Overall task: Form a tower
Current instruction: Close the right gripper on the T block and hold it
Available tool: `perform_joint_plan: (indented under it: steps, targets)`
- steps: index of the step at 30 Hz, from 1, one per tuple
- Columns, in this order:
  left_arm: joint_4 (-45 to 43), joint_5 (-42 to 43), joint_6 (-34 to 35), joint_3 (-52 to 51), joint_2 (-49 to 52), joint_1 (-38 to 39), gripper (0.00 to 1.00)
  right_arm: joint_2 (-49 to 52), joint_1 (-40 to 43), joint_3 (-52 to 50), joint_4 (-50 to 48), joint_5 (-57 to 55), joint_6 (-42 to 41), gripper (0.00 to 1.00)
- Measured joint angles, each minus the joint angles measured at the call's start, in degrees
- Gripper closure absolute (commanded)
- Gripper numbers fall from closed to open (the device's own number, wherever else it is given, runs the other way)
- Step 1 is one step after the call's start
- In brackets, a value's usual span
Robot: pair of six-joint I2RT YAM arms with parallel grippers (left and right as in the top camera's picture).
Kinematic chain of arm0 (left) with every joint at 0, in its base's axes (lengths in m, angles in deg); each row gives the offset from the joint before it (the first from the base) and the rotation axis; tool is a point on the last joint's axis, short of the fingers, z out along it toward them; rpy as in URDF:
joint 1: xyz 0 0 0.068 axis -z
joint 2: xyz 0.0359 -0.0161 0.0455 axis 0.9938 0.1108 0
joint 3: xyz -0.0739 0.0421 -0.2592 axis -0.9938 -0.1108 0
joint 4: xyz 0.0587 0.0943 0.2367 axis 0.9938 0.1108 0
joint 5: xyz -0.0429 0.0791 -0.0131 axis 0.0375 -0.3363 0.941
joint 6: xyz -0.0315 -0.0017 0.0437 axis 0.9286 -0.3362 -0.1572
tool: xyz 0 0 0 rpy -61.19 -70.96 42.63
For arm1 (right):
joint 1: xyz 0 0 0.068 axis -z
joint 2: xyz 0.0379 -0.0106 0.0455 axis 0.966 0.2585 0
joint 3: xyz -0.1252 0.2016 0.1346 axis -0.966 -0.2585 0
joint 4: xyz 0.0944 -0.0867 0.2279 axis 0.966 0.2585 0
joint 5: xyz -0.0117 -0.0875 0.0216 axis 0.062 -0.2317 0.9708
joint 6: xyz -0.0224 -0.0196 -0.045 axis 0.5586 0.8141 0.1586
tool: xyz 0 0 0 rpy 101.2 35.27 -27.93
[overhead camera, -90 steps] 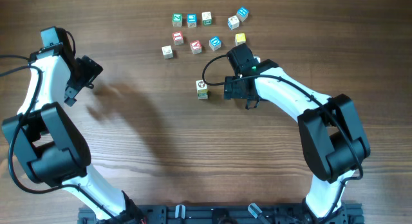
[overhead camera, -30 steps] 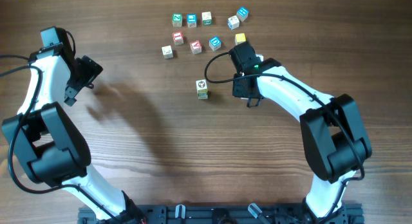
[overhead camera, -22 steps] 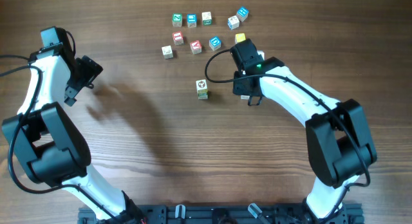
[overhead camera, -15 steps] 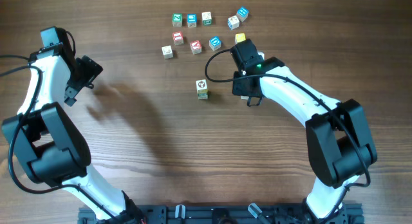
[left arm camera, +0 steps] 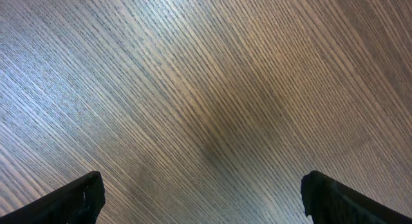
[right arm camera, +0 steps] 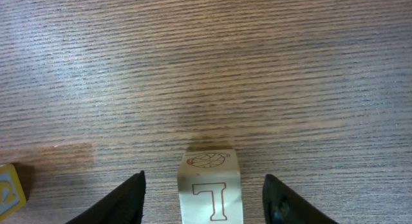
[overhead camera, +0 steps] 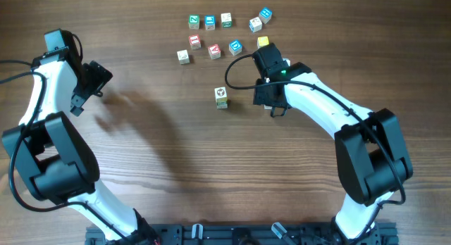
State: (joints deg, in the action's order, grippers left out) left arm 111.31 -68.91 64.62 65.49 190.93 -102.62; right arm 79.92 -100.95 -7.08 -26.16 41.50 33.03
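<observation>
1. Your right gripper (right arm camera: 205, 185) is hanging with its jaws parted and gripping nothing. In the wrist view the T cube (right arm camera: 210, 199), with a red letter on its side and a round drawing on top, is standing between the fingers (right arm camera: 129, 199), and a gap is showing on each side. The frame is cutting off its foot.
2. A yellow cube (right arm camera: 8, 190) is peeking in at that view's left border, apart from the T cube.
3. From overhead the gripper body is covering that spot, so you cannot tell how the T cube is sitting on the table (overhead camera: 176, 167).
4. The tower (overhead camera: 221, 97) is standing outside the jaws, on the gripper's left, near but not touching. It is showing a pale top with a dark mark. From above you cannot tell how many cubes it is holding.
5. Bare wood is lying around the tower, toward you down to the base rail (overhead camera: 232, 234) and leftward across the middle of the table.
6. Your left gripper (left arm camera: 201, 192) is hovering well apart on the left with its jaws spread wide, and only wood is showing beneath it.
7. Farthest out, loose cubes (overhead camera: 214, 51) are lying scattered beyond the tower, the nearest just past the right gripper's body. Wood is running on to the top, left and right borders.
</observation>
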Motion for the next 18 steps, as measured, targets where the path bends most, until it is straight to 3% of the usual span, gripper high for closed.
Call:
perform_joint_plan:
  steps: [5,11,14,18]
  targets:
    - [0.0,0.0,0.0,0.0,0.0,0.0,0.0,0.0,0.0,0.0,0.13,-0.02,-0.79,0.53]
    - [0.0,0.0,0.0,0.0,0.0,0.0,0.0,0.0,0.0,-0.39,1.01,-0.02,-1.31,0.56]
    - [0.0,0.0,0.0,0.0,0.0,0.0,0.0,0.02,0.0,-1.81,-0.44,-0.02,-1.42,0.63]
    - [0.0,0.0,0.0,0.0,0.0,0.0,0.0,0.02,0.0,-2.01,-1.73,-0.02,-1.46,0.62]
